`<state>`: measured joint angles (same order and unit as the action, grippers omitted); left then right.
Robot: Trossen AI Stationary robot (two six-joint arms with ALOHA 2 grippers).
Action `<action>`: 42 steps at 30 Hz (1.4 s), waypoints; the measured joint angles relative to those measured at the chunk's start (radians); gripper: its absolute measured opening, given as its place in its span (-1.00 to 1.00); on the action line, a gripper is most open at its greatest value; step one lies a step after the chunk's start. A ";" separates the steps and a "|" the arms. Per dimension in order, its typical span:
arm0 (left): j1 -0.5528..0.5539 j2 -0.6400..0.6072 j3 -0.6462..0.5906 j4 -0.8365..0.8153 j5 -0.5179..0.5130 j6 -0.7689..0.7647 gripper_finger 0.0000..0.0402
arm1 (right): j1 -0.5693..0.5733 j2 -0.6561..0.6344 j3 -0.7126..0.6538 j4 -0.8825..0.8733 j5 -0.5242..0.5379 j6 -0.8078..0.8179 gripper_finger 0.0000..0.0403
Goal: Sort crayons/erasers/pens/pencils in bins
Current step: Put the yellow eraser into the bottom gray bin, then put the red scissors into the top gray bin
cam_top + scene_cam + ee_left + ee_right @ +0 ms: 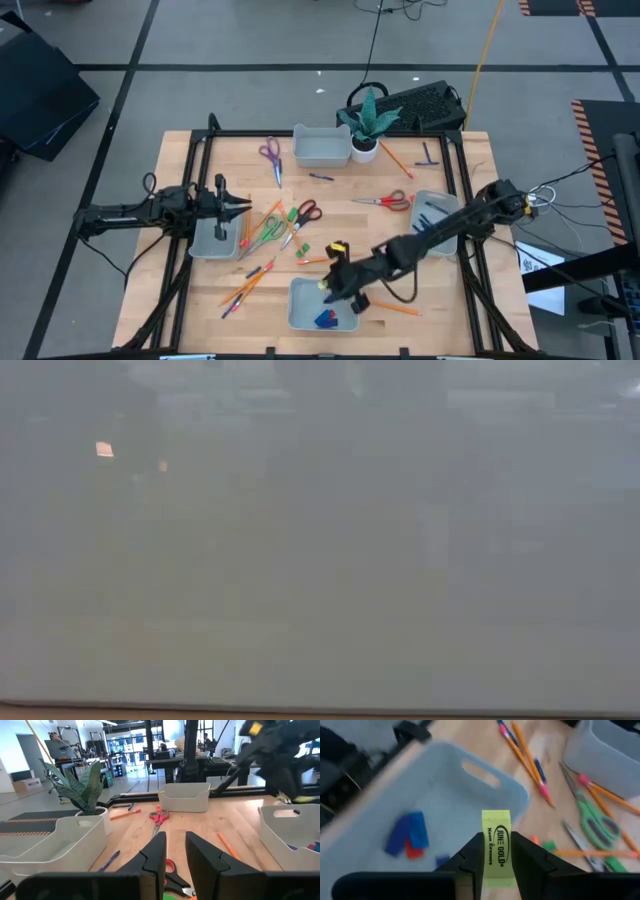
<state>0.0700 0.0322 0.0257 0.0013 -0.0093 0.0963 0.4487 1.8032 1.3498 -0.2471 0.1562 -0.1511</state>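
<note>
Four light-grey bins on the table: one at the far edge point(321, 146), one on the left point(214, 238), one on the right point(438, 218), one at the near edge point(312, 304). Near bin holds a few erasers, blue point(412, 832) and red point(412, 852); exact count unclear, pieces overlap.

Scissors counted from above: purple pair point(271, 155), red pair at centre point(305, 214), red pair on the right point(386, 201), green pair point(265, 230).

Pencils point(248, 286) scattered, orange, thin, several crossing one another near the left bin; too tangled to count. A dark blue pen point(320, 177) lies by the far bin. Potted plant point(366, 122) at the far edge.

Right gripper point(497, 862) over the near bin's rim, clamped on a yellow eraser point(496, 842). Eraser: chunky block, upright between the fingers, black print on its face.

Left gripper point(243, 208) above the left bin, pointing toward table centre; fingers point(155, 857) slightly parted, nothing between them.

Low view fogged grey throughout, nothing legible. Right arm covers part of the right bin from above
</note>
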 joint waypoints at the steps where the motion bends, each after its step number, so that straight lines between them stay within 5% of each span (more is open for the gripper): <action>1: 0.000 0.000 0.000 0.001 0.000 0.000 -0.62 | 0.014 0.017 0.011 0.014 0.000 0.013 -0.61; 7: 0.000 0.000 0.000 0.001 0.000 0.000 -0.62 | 0.062 0.151 0.053 0.106 -0.001 0.189 -0.61; 15: 0.000 0.000 0.000 0.005 0.000 0.000 -0.62 | 0.036 0.266 0.147 -0.054 -0.032 0.326 -0.59; 25: 0.000 0.000 0.000 0.000 0.000 0.000 -0.62 | 0.029 0.259 0.147 -0.021 -0.077 0.293 -0.17; 33: 0.000 0.000 0.000 -0.001 0.000 0.000 -0.62 | 0.046 0.090 0.145 -0.007 -0.067 0.192 -0.12; 42: 0.000 0.000 0.000 0.002 0.000 0.000 -0.62 | 0.065 -0.203 0.017 -0.108 0.154 0.244 -0.31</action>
<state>0.0697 0.0326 0.0257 0.0029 -0.0093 0.0963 0.5137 1.6007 1.3663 -0.3553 0.3107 0.0924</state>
